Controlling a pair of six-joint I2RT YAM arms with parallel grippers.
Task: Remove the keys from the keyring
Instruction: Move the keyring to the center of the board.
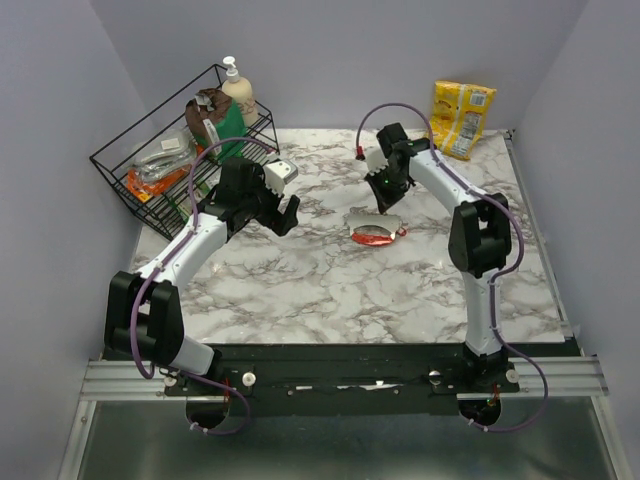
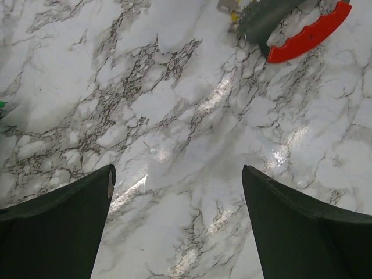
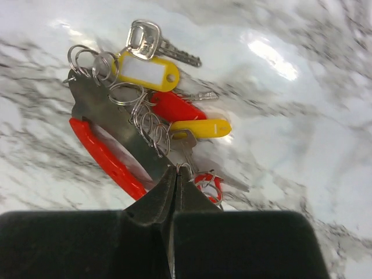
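right gripper (image 3: 176, 174) closed, tips at the keyring (image 3: 104, 157), pinch itself hidden | keys (image 3: 174, 107) fanned beyond keyring, 2 yellow-tagged | left gripper (image 2: 177, 226) open over bare table (image 2: 174, 87), clear of keyring

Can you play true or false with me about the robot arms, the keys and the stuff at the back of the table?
1. The left gripper is open. True.
2. The right gripper is wide open. False: its jaws are closed, right at the keys.
3. One yellow tag has a white label. True.
4. The soap bottle stands beside the keys. False: it is in the wire basket at the far left.
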